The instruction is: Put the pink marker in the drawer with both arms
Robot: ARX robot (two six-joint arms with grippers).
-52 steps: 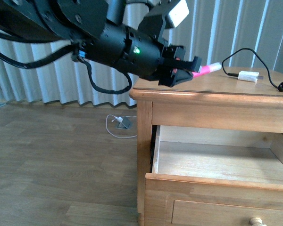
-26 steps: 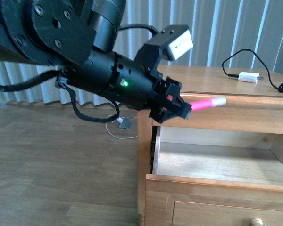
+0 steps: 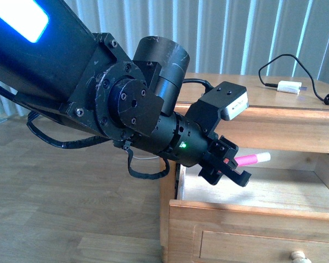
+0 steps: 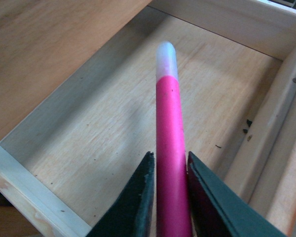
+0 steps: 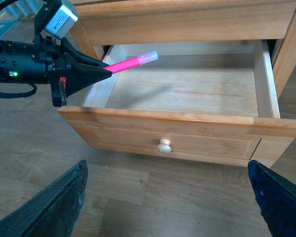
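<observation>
Over the open drawer (image 3: 252, 211), our left gripper (image 3: 230, 167) clamps the pink marker (image 3: 251, 159) by its tail, so release should land it inside (right gripper (image 5: 166, 170) gapes empty).

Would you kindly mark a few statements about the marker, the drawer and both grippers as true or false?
1. The left gripper is shut on the pink marker. True.
2. The drawer is closed. False: it stands pulled open, its pale inside showing.
3. The pink marker lies on the drawer floor. False: it is held in the air over the drawer's inside.
4. The right gripper is open and holds nothing. True.
5. The white charger lies inside the drawer. False: it lies on the cabinet top.
</observation>
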